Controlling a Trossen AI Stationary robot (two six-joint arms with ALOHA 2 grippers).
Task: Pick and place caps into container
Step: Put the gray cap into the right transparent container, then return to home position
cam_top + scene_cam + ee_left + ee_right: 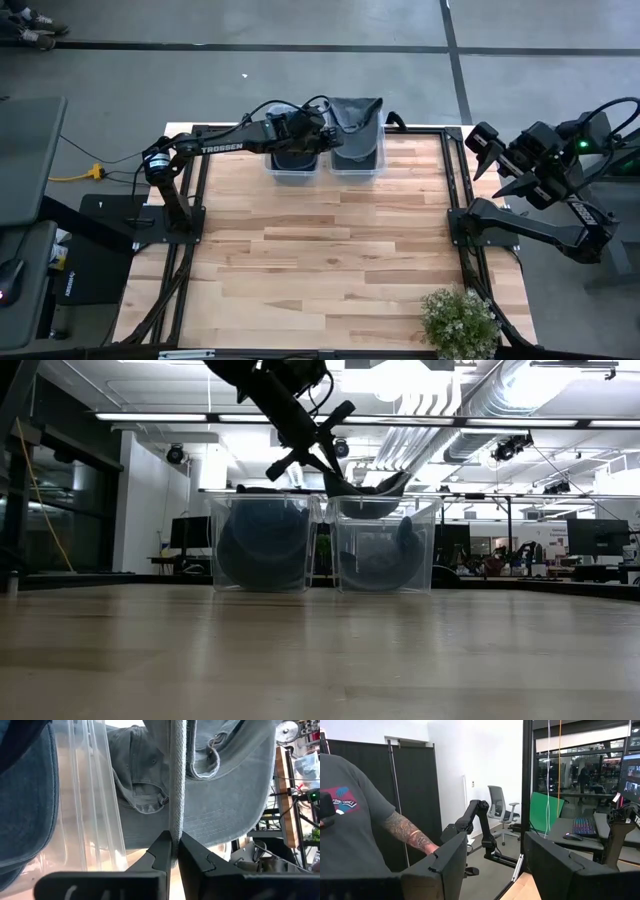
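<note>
Two clear bins stand side by side at the table's far edge. The left bin (293, 168) (262, 560) holds a dark blue cap (25, 795). The right bin (357, 166) (385, 565) holds blue-grey caps. My left gripper (328, 133) (322, 452) (174, 851) is above the bins, shut on a faded grey cap (358, 117) (368, 488) (225, 795) that sits at the right bin's open top. My right gripper (503, 168) (492, 865) is raised beyond the table's right edge, open, with nothing between its fingers. My left gripper pinches a thin grey edge of the cap (176, 827) between its two fingers, seen edge-on in the left wrist view. The fingers slant down from the table's left. The cap spreads beyond the fingers and dips into the top of the right bin.
A potted plant (460, 320) stands at the table's near right corner. The wooden tabletop (320, 250) stretches between the bins and the near edge. A person in a grey T-shirt (350, 810) stands in the room beyond the right arm.
</note>
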